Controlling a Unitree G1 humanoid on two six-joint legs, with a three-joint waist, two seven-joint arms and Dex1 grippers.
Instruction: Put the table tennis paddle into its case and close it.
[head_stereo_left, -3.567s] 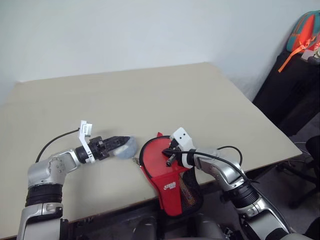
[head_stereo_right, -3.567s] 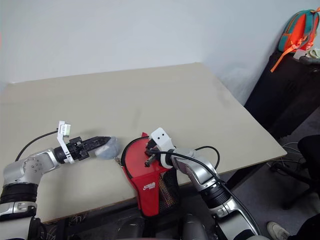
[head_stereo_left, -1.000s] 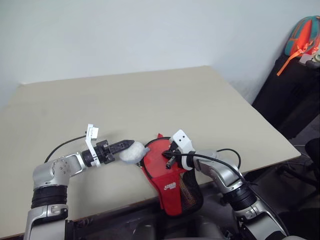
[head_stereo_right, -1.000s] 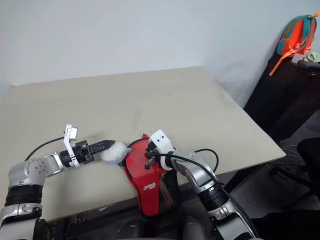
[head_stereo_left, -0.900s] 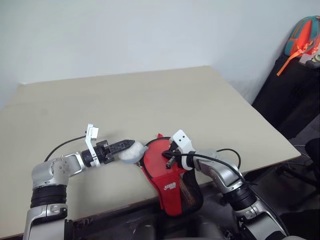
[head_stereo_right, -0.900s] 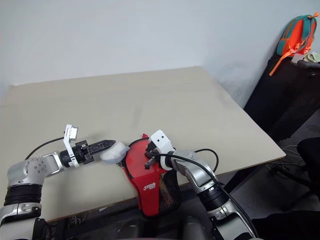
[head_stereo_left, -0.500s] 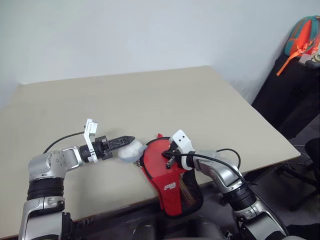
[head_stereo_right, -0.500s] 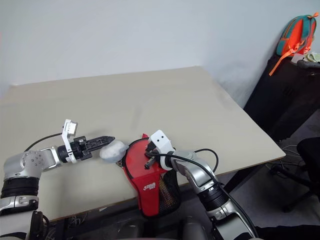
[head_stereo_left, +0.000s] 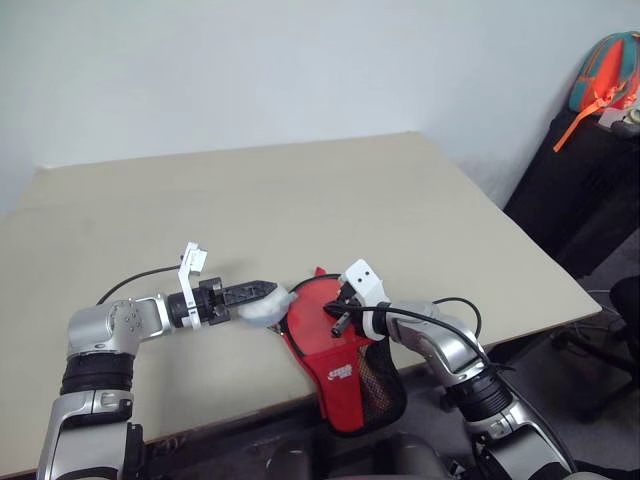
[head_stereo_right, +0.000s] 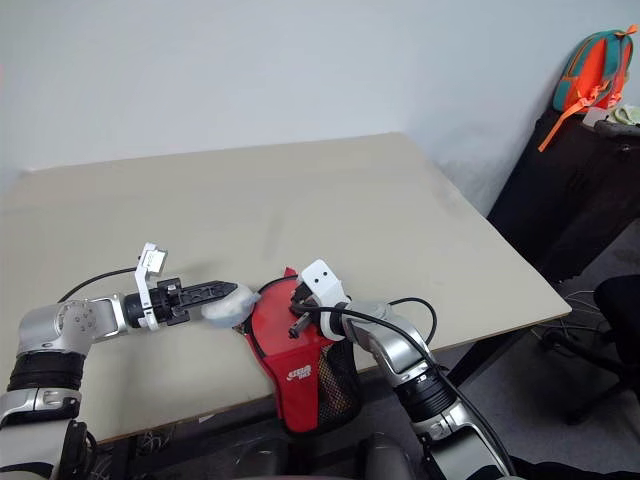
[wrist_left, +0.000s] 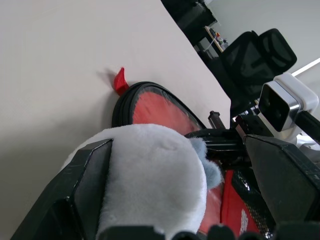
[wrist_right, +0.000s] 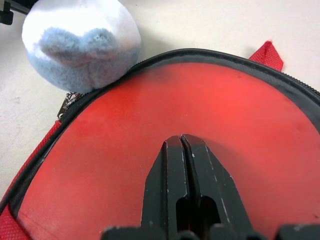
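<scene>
The beige table (head_stereo_left: 330, 190) takes up the middle of the head views, with a black cabinet and an orange and teal backpack (head_stereo_left: 605, 65) at the upper right. At the table's near edge, bottom centre, lies the case (head_stereo_left: 335, 365), red side up, its narrow end with the mesh pocket hanging over the edge. The red face inside its black rim seen from the right wrist may be the table tennis paddle (wrist_right: 200, 110) or the case's own panel; I cannot tell which.

The right hand (head_stereo_left: 343, 300) rests on that red face with its fingers pressed together, as it did a second ago. The left hand (head_stereo_left: 262, 292), at lower left of centre, has its fingers spread on either side of a small white and grey plush ball (head_stereo_left: 266, 307) lying against the case's rim. A second ago the fingers were narrower; they have since widened, and the ball sits in much the same spot.
</scene>
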